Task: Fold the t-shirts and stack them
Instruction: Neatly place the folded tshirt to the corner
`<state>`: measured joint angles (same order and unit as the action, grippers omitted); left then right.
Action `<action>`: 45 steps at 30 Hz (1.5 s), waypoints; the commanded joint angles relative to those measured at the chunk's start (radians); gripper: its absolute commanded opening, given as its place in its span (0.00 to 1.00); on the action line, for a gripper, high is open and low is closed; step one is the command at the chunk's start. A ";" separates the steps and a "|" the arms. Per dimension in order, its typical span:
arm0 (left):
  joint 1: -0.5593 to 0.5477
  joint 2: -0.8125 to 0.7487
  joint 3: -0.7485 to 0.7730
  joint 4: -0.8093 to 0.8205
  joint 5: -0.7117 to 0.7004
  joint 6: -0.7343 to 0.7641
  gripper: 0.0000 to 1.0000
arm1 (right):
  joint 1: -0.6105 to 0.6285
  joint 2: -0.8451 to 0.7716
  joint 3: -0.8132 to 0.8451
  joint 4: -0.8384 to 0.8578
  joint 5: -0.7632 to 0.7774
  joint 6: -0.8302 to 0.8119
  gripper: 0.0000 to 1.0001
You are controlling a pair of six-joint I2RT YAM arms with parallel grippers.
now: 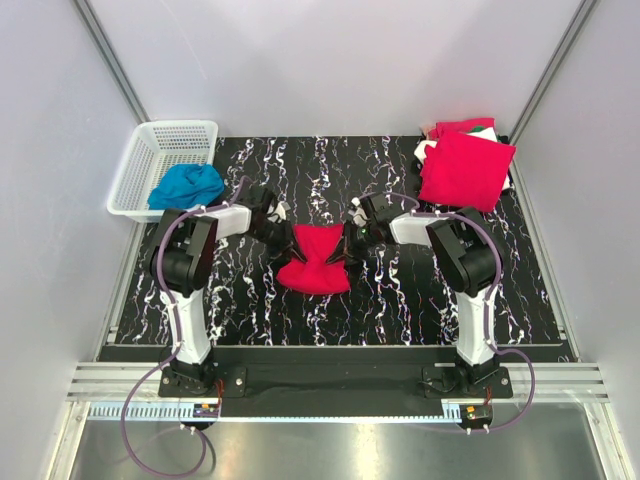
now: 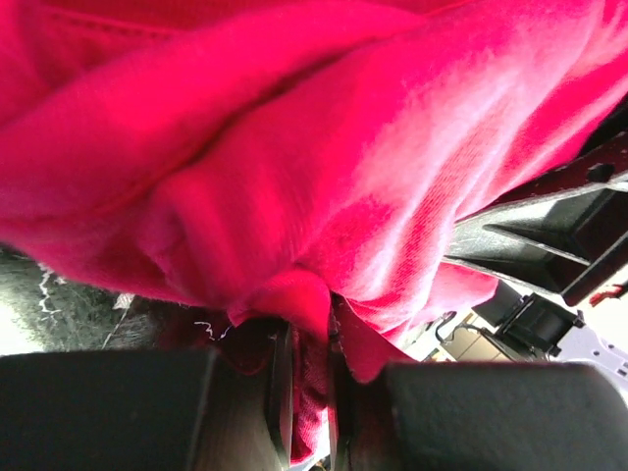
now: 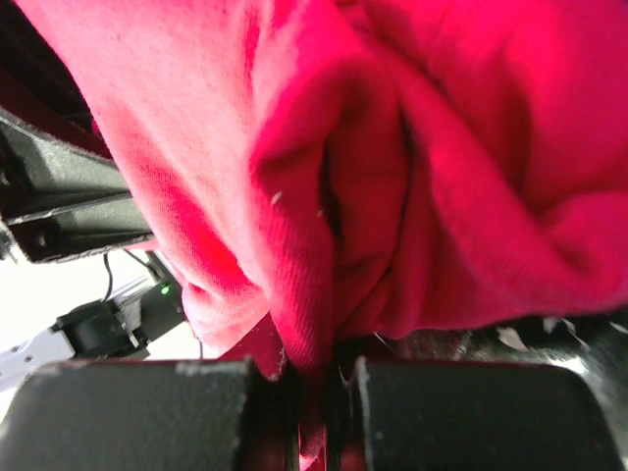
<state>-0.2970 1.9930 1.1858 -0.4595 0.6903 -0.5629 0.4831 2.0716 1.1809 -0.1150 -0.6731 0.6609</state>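
Both jaws pinch one t-shirt [image 1: 314, 262] — opposite sides.

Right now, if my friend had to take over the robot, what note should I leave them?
Left gripper: shut on the left side of the red shirt.
Right gripper: shut on its right side.
Where: that shirt is bunched at the middle of the table.
Done: a folded red shirt lies at the far right corner, with white and green cloth peeking out beneath it.
Left: stack the held shirt there.
Also: a blue cloth sits in the basket, far left.
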 commanded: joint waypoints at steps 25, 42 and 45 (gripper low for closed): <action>-0.119 0.231 0.503 -0.102 -0.048 -0.074 0.00 | -0.186 0.034 0.281 -0.356 0.311 -0.268 0.00; -0.165 0.352 0.725 -0.123 -0.038 -0.132 0.09 | -0.236 0.079 0.476 -0.472 0.320 -0.325 0.00; -0.169 0.380 0.787 -0.133 -0.031 -0.143 0.07 | -0.239 0.100 0.538 -0.511 0.329 -0.349 0.00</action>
<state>-0.4515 2.3531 1.8755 -0.5896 0.6312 -0.6735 0.2523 2.1513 1.6142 -0.6033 -0.3725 0.3550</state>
